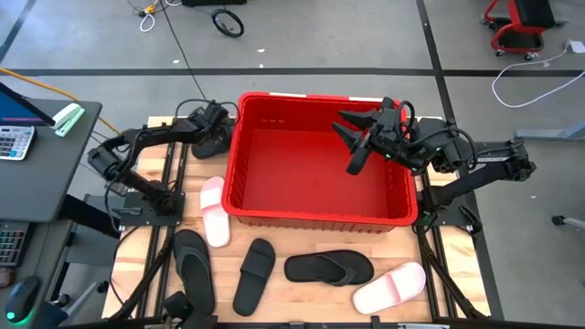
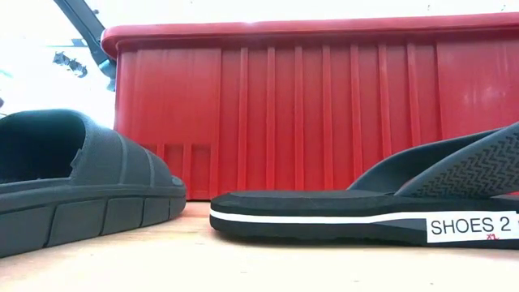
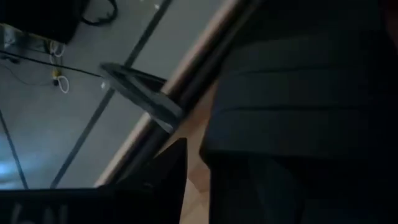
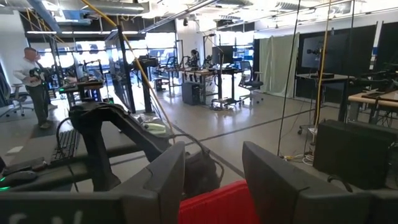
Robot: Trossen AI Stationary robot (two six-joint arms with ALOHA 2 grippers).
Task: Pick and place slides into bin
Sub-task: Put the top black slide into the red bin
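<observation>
The red bin (image 1: 320, 212) stands mid-table; its ribbed near wall also shows in the low view (image 2: 324, 105). My right gripper (image 1: 353, 141) hangs open and empty over the bin's far right part, and it also shows in the right wrist view (image 4: 214, 180). My left gripper (image 1: 212, 137) is at the bin's far left corner, outside the wall, by a black ribbed slide (image 3: 298, 112). On the near table lie a pink slide (image 1: 214, 210), a black band slide (image 1: 194, 270), a black thong slide (image 1: 329, 268), a second black thong slide and a second pink slide (image 1: 391, 286).
The low view shows the soles of a black band slide (image 2: 81, 178) and a thong slide (image 2: 365, 215) flat on the wood before the bin. A dark desk with a calculator (image 1: 14, 142) stands left of the table. A person (image 4: 34, 78) stands far off in the room.
</observation>
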